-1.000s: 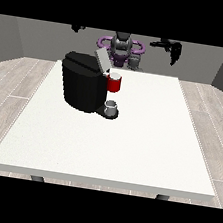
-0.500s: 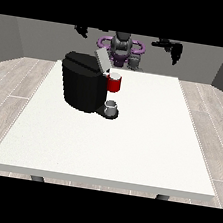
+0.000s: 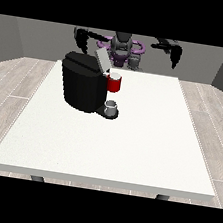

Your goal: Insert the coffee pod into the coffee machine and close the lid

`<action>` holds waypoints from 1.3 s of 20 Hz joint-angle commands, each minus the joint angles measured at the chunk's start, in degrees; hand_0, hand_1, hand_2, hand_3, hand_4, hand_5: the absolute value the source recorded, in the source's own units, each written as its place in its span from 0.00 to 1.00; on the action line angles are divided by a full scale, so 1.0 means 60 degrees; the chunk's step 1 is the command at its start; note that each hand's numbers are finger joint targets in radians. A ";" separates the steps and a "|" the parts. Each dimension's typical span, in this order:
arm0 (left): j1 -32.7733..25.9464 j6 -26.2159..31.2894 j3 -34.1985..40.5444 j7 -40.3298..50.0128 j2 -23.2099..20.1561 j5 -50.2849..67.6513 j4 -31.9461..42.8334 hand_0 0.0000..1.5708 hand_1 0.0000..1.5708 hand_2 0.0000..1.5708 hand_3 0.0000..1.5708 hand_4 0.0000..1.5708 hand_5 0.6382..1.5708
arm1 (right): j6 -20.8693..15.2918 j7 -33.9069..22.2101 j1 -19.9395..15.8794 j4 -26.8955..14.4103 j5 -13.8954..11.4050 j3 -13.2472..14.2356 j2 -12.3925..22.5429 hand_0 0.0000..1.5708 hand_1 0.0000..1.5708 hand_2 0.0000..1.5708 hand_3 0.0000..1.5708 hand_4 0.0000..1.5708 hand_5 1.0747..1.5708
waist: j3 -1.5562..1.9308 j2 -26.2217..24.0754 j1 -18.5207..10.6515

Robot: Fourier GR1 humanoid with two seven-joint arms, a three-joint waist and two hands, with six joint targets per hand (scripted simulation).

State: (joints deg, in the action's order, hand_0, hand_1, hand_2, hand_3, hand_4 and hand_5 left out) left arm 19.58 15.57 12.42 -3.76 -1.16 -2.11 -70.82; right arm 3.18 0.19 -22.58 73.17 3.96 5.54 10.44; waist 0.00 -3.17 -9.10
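Fingers: on the hand at the view's right (image 3: 175,56) they hang downward, seemingly relaxed and holding nothing; on the hand at the view's left (image 3: 82,37) they also point down with nothing between them, though how far they spread cannot be told.
Table (image 3: 145,139): large white top filling the middle of the frame; the machine stands on its upper-left part.
Coffee machine (image 3: 82,83): black, boxy body, upper left of centre, just below the fingertips of the hand at the view's left.
Lid (image 3: 102,59): grey flap, tilted up and open above the machine's front.
Brew head (image 3: 114,83): red cylinder with a pale top at the machine's right side, just under the raised lid.
Coffee pod: cannot be identified for certain; the pale top on the brew head may be it.
Cup (image 3: 111,106): small, grey, standing on the machine's base directly below the brew head; contents cannot be told.
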 commanded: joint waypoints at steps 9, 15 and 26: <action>-0.0973 0.0210 -0.0169 0.0218 -0.0644 0.0649 -0.1451 0.00 0.00 0.00 0.00 0.00 1.00 | -0.0261 0.0495 -0.1173 -0.1453 -0.0605 -0.0161 -0.0296 0.00 0.00 0.00 0.00 0.00 1.00 | 0.0000 0.0654 0.0131; -0.1151 -0.0826 -0.0677 0.0331 -0.0012 0.0225 -0.1736 0.00 0.00 0.00 0.00 0.00 1.00 | 0.0226 0.0112 -0.1845 -0.1846 -0.0579 -0.0185 -0.0113 0.00 0.00 0.00 0.00 0.00 1.00 | 0.0000 0.0674 0.0291; -0.0904 -0.0470 -0.0342 -0.0074 -0.0763 0.0671 -0.1483 0.00 0.00 0.00 0.00 0.00 1.00 | 0.0059 0.0803 -0.2428 -0.2348 -0.0963 -0.0304 -0.0363 0.00 0.00 0.00 0.00 0.00 1.00 | -0.0001 0.1268 0.0327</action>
State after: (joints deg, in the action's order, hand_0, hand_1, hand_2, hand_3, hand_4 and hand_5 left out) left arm 14.37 12.72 10.41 -3.47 -5.44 1.37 -80.11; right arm 3.09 4.83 -36.55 61.41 -0.83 4.67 9.04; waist -0.26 3.50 -7.28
